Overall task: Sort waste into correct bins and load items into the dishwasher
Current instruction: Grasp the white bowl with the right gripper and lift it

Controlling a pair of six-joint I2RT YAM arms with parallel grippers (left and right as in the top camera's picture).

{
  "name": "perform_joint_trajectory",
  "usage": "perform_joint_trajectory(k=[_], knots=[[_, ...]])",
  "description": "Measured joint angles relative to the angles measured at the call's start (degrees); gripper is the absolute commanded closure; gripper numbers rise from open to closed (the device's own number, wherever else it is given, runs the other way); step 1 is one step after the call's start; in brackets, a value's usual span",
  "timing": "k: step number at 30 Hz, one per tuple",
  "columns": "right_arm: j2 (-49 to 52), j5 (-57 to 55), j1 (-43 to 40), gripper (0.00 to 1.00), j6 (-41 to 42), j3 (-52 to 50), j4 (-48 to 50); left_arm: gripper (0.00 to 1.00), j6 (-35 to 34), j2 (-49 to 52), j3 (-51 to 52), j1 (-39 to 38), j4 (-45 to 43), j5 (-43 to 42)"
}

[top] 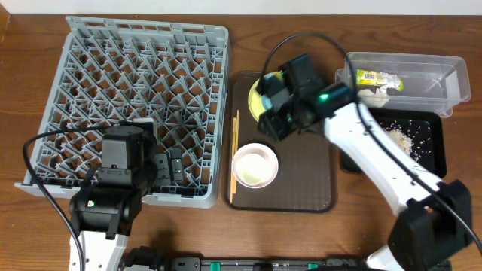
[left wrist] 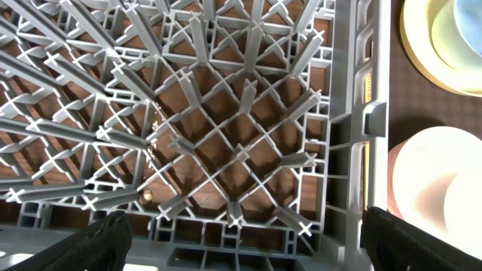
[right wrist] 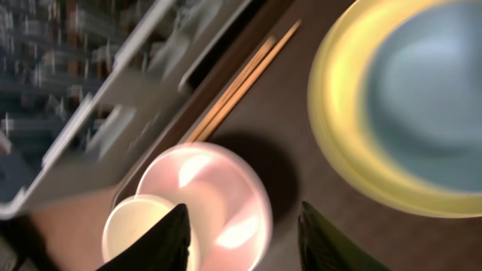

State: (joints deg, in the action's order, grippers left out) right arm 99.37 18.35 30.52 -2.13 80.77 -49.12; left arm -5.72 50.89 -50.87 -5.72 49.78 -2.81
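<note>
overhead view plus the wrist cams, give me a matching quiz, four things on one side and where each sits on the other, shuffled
Things
1. snack wrapper
2. rice scraps
3. chopsticks
4. light-blue bowl

Places
A. on the yellow plate
B. in the clear tub
C. in the black tray
D. on the brown serving tray, along the edge nearest the grey rack

Pairs: 1-B, 2-C, 3-D, 4-A
</note>
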Motion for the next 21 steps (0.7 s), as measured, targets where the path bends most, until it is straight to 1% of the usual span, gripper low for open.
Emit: perform_joint_trajectory(k=[1, 2, 9, 10, 13, 14, 21], knots=[[0.68, 0.09, 1.05, 0.61, 0.11, -0.09, -0.59, 0.02, 0.0, 0.0, 0.0, 0.0, -0.02, 0.02], [1.77, 0.13, 2.58, 0.62, 0.26, -0.35, -1.03, 0.02, 0.0, 0.0, 0.0, 0.0, -0.02, 0.0], [6.93, -3.69, 7.56, 0.66, 2.93, -1.51, -2.47, 0.02, 0.0, 0.0, 0.0, 0.0, 0.0, 0.0], [7.54, -4.46, 7.93, 0.71, 3.17, -1.57, -2.47, 0.02, 0.0, 0.0, 0.0, 0.0, 0.0, 0.0], [8.83, -5.81, 8.63, 0.97, 3.58, -1.75, -2.47, 0.02, 0.0, 0.0, 0.0, 0.0, 0.0, 0.02], [9.03, -6.21, 8.66, 0.99, 3.91, -1.77, -2.47, 0.02, 0.0, 0.0, 0.0, 0.0, 0.0, 0.02], [9.31, -7.39, 8.28, 0.99, 4.59, -1.75, -3.13, 0.02, 0.0, 0.0, 0.0, 0.0, 0.0, 0.02]])
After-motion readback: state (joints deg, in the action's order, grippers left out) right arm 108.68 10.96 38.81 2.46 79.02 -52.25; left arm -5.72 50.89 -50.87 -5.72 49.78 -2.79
